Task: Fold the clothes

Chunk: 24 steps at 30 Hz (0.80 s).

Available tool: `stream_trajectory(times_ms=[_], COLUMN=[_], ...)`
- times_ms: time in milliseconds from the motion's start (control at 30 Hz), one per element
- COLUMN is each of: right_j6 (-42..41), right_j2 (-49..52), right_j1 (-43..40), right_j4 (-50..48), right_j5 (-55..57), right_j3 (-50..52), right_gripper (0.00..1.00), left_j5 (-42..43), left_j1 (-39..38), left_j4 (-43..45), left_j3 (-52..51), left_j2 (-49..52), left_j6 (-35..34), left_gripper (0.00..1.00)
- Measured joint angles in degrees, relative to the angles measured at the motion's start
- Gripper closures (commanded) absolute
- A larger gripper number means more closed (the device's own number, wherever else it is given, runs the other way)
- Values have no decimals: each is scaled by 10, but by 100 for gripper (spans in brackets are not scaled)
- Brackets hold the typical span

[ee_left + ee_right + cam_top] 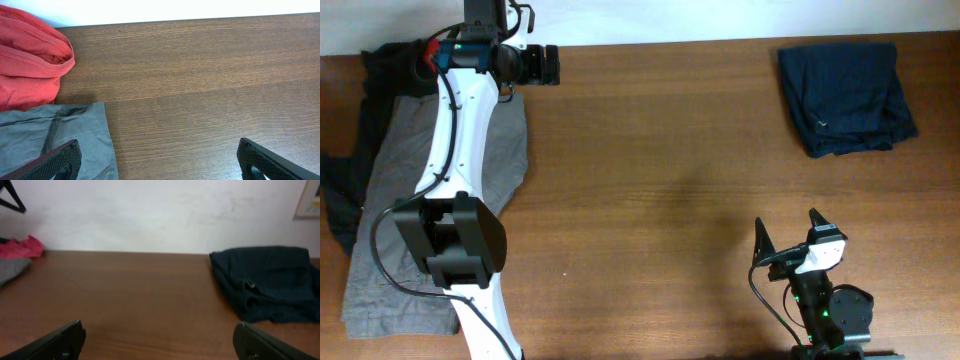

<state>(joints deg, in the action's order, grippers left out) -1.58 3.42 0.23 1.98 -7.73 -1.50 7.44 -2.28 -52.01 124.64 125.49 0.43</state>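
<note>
The clothes lie in two places. A folded dark navy piece [845, 95] [265, 280] rests at the far right of the table. At the left, a grey piece [390, 200] [60, 135] lies spread out under my left arm, with a black piece [340, 200] beside it and a red-orange piece [30, 60] [20, 247] at the far corner. My left gripper [556, 65] [160, 167] is open over bare wood just right of the grey cloth's corner, holding nothing. Near the front right edge my right gripper [788, 235] [160, 345] stands open and empty, well short of the navy piece.
The wooden table [660, 180] stretches between the two piles. A white wall [150, 210] runs along the back edge. My left arm's white links [455, 130] cross above the grey cloth.
</note>
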Motion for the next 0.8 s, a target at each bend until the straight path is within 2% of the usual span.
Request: stream_trajectory(times_ms=[133,800], right_j6=[0,-2], right_j2=[-25,-26], right_j1=[0,0], right_j4=[16,16], right_j5=[2,2], right_j3=[8,8], right_gripper=[1,1], left_j5=[0,0], left_j1=[0,0], left_j4=[0,0], left_j3=[0,0], left_j2=[0,0], left_j6=[0,0], left_gripper=[1,1])
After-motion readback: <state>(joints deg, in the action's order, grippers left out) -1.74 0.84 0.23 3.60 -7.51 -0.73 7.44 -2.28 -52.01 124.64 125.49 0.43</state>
